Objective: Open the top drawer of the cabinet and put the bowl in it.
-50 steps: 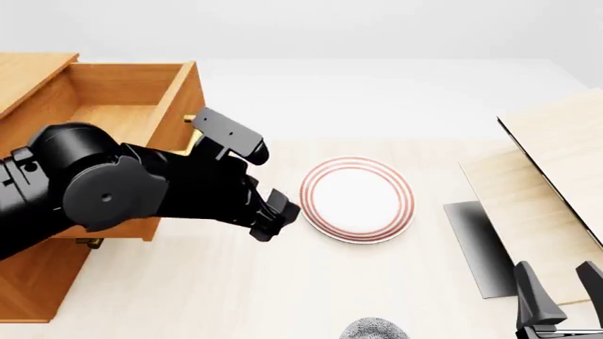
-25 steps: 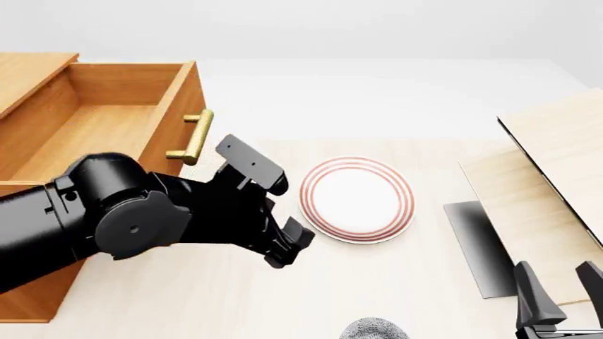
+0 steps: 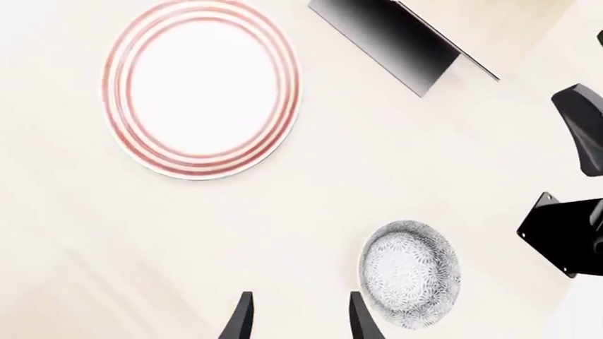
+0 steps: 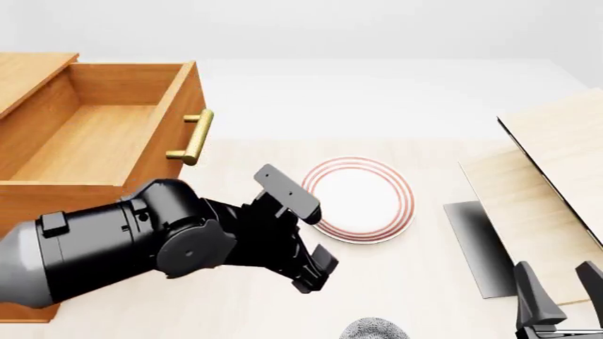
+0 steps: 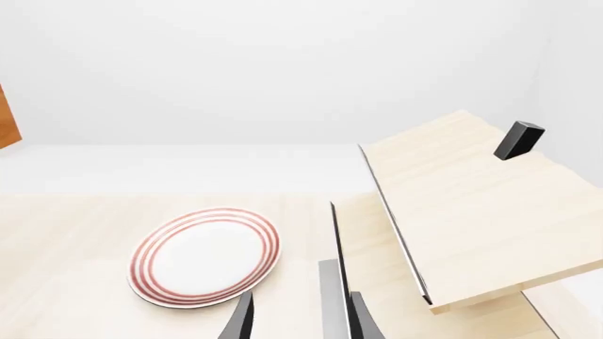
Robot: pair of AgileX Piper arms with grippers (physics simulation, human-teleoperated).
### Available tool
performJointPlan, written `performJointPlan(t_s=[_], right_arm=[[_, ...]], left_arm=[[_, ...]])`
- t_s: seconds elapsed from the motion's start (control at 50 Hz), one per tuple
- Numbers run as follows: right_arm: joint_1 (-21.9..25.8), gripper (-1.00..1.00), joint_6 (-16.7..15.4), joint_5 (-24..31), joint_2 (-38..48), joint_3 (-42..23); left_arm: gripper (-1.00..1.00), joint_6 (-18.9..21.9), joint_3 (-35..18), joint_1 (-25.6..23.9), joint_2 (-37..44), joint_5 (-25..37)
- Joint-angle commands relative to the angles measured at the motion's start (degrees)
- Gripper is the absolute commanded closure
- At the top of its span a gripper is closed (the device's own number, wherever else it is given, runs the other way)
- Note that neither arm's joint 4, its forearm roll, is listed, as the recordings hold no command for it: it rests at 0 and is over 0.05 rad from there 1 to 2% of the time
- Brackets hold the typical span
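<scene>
Bowl (image 3: 409, 273) was my concern: one of them, lying on the table (image 4: 414, 282) just beside and ahead of my left gripper (image 3: 299, 319), whose fingers stood parted and held nothing, lined up, I judged, for a grasp. Off behind that arm, the top drawer (image 4: 104, 134) of the one cabinet (image 4: 28, 282) sat pulled out, ready to receive it. One plate (image 3: 202, 87) lay farther ahead. My right gripper (image 5: 299, 318) waited apart, also spread and empty.

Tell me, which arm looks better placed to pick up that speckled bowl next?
Probably the left. The left gripper hangs open close to the bowl, beside the open top drawer. The right gripper sits farther off.
</scene>
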Motion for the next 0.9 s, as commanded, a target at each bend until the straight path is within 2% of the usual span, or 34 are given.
performJointPlan(t_s=[0.02, 0.06, 0.28, 0.36, 0.58, 0.62, 0.72, 0.9], right_arm=[[-0.07, -1.0, -0.05, -0.06, -0.06, 0.02], [-0.07, -1.0, -0.05, -0.06, -0.06, 0.02], [-0.07, -1.0, -0.05, -0.06, -0.06, 0.02], [-0.07, -1.0, -0.05, -0.06, -0.06, 0.02], [-0.07, -1.0, -0.05, -0.06, -0.06, 0.02], [-0.07, -1.0, -0.05, -0.06, -0.06, 0.02], [-0.07, -1.0, -0.05, -0.06, -0.06, 0.02], [-0.07, -1.0, -0.05, -0.06, -0.06, 0.02]], left_arm=[[-1.0, -1.91, -1.19, -2.73, 4.1, -1.13], [-1.0, -1.36, 0.23, -1.6, 3.6, -1.45], [-1.0, -4.41, 0.81, -4.06, 8.26, -4.81], [-1.0, -6.07, -0.74, -6.17, 11.05, -5.48], [-1.0, -7.09, -1.46, -7.56, 13.85, -6.67], [-1.0, -9.18, -2.73, -9.53, 16.09, -7.19], [-1.0, -8.89, -1.21, -8.7, 16.55, -8.22], [-1.0, -10.11, -2.04, -9.87, 18.71, -8.77]])
